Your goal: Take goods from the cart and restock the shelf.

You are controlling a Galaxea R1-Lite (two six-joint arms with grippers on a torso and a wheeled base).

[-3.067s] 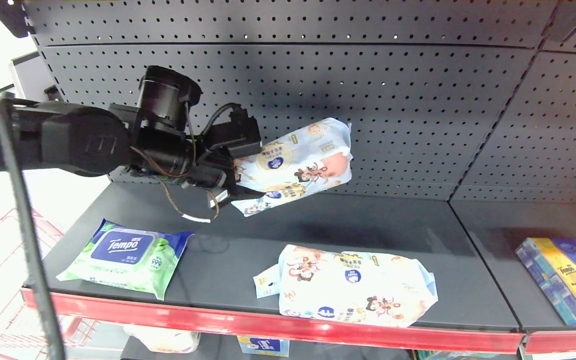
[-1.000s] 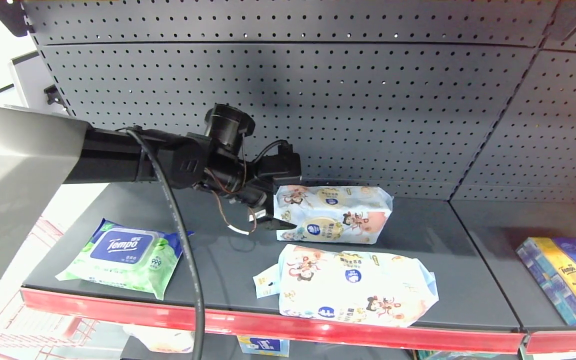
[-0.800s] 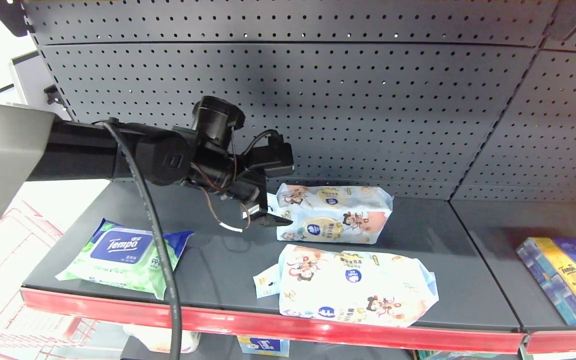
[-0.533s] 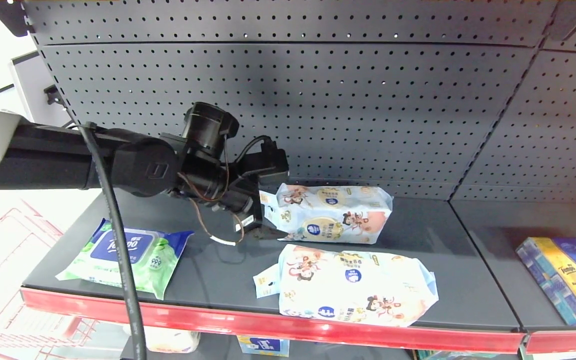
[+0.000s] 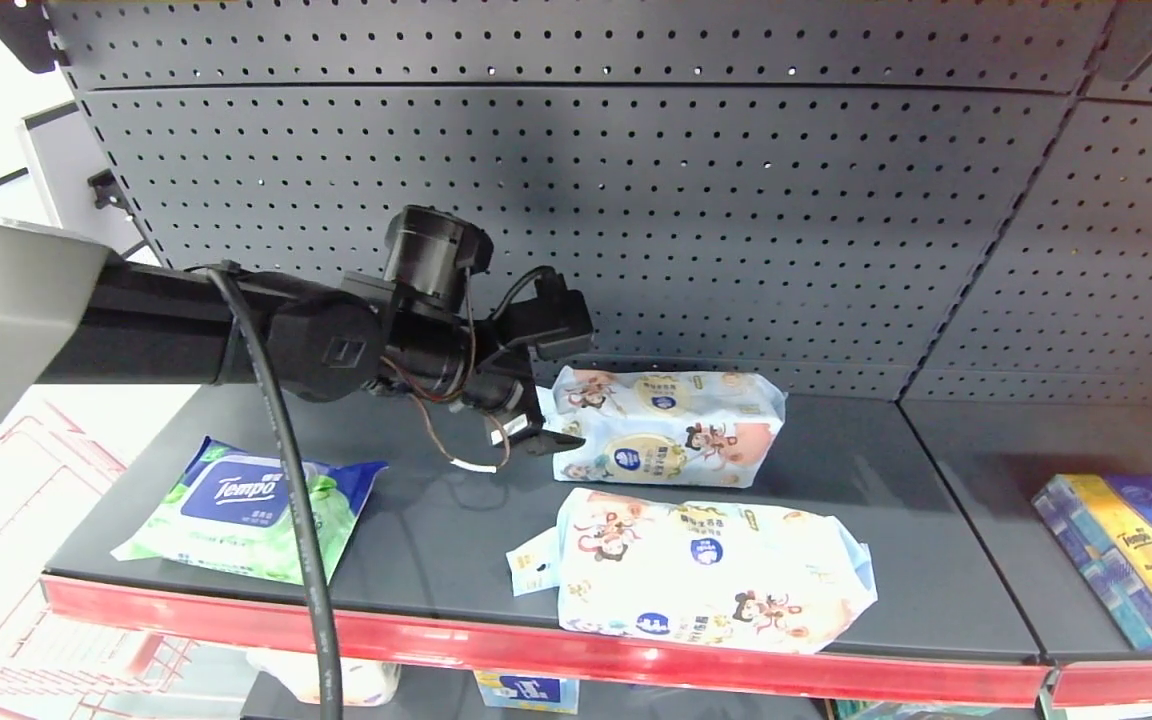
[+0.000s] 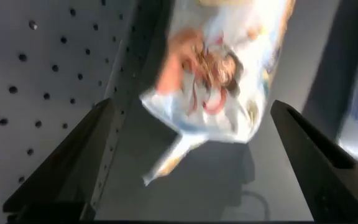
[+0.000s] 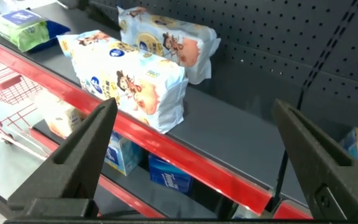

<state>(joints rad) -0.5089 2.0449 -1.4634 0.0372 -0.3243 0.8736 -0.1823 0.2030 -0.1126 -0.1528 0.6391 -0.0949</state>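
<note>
Glossy plastic pack [image 5: 671,428]; matt metal shelf [image 5: 866,480]

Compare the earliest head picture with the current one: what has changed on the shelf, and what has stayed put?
The left gripper brought the rear pack down from mid-air onto the shelf, behind the front pack, and let go; it now stands open at that pack's left end. The front pack, green pack and blue box stayed put.
</note>
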